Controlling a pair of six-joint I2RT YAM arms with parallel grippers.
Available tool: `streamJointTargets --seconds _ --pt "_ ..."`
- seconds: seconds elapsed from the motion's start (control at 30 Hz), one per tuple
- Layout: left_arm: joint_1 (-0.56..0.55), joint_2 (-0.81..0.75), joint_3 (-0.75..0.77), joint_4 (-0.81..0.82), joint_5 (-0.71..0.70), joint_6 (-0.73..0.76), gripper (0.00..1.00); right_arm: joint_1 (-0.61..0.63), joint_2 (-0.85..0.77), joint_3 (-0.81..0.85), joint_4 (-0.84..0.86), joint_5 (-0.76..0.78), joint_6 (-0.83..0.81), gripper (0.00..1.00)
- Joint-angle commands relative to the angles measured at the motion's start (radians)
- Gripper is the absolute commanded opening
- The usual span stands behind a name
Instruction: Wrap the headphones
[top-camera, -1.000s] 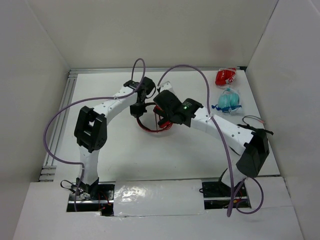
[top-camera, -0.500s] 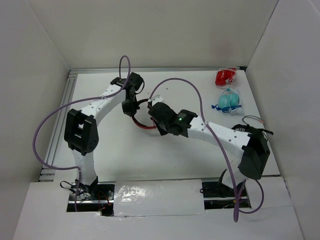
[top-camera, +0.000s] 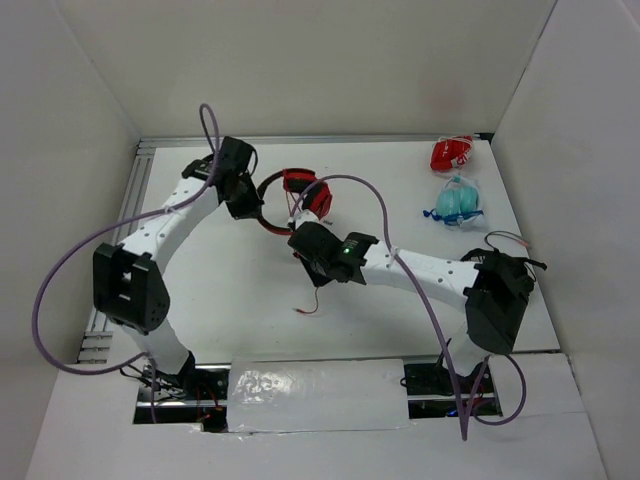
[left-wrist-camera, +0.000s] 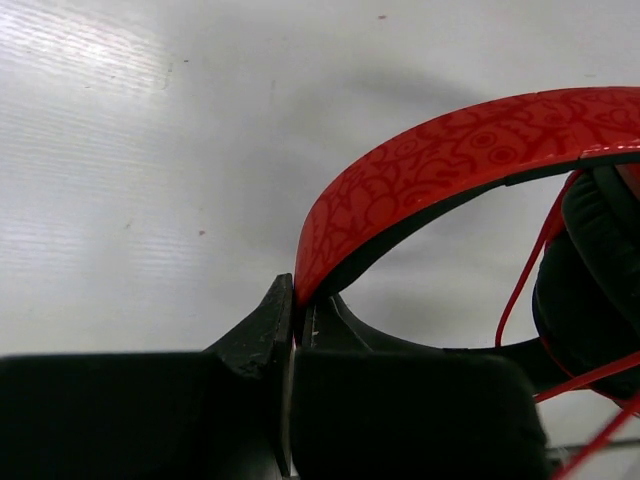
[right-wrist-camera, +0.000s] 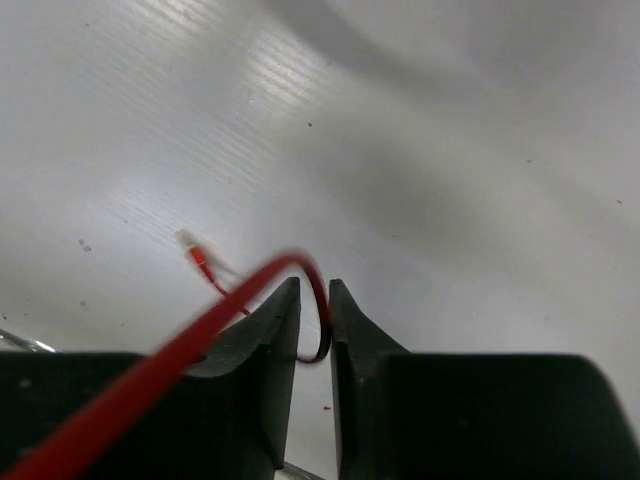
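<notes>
The red headphones (top-camera: 296, 190) hang over the table's far middle. My left gripper (top-camera: 247, 203) is shut on their headband, at its left end. In the left wrist view the jaws (left-wrist-camera: 300, 292) pinch the patterned red headband (left-wrist-camera: 450, 150); a black ear pad (left-wrist-camera: 590, 270) and the thin red cable (left-wrist-camera: 528, 270) show at the right. My right gripper (top-camera: 302, 246) is just in front of the headphones. Its narrow jaws (right-wrist-camera: 312, 288) are opening around a loop of the red cable (right-wrist-camera: 322, 300). The cable's loose end (top-camera: 314, 295) trails toward the near edge, and its plug (right-wrist-camera: 196, 256) lies on the table.
A small red packet (top-camera: 450, 153) and a teal packet (top-camera: 458, 203) lie at the far right. White walls close in the table on three sides. A metal rail (top-camera: 120, 250) runs along the left edge.
My left gripper has lifted the headphones. My right gripper has drawn toward the near side, away from the headphones, pulling the cable out so that its end trails on the table.
</notes>
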Motion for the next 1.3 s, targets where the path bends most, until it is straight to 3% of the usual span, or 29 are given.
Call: streamJointTargets --seconds 0.0,0.2,0.37,0.43,0.47,0.57,0.7,0.87,1.07,1.27 --pt "0.031 -0.136 -0.041 0.224 0.198 0.028 0.0 0.011 0.061 0.001 0.08 -0.047 0.012 0.27" --pt "0.039 -0.295 -0.121 0.224 0.163 0.0 0.0 -0.055 0.149 0.019 0.114 -0.047 0.154 0.32" --pt "0.043 -0.37 -0.145 0.241 0.145 0.0 0.0 -0.094 0.095 -0.088 0.21 -0.083 0.259 0.38" --pt "0.045 -0.383 -0.133 0.218 0.132 -0.01 0.0 -0.091 0.054 -0.161 0.281 -0.133 0.251 0.52" --pt "0.045 -0.39 -0.13 0.214 0.131 -0.009 0.0 -0.091 0.04 -0.187 0.304 -0.147 0.245 0.7" --pt "0.048 -0.393 -0.129 0.202 0.12 -0.011 0.0 -0.088 -0.004 -0.263 0.377 -0.191 0.248 0.8" --pt "0.046 -0.4 -0.113 0.188 0.115 -0.011 0.0 -0.085 -0.04 -0.312 0.404 -0.216 0.24 0.8" --pt "0.048 -0.397 -0.038 0.154 0.131 0.026 0.0 -0.023 -0.165 -0.459 0.486 -0.117 0.199 0.8" --pt "0.049 -0.406 -0.01 0.146 0.184 0.065 0.0 0.061 -0.441 -0.703 0.817 0.025 0.052 0.83" --pt "0.045 -0.421 -0.012 0.142 0.255 0.085 0.0 0.057 -0.554 -0.858 1.263 -0.131 -0.253 0.84"
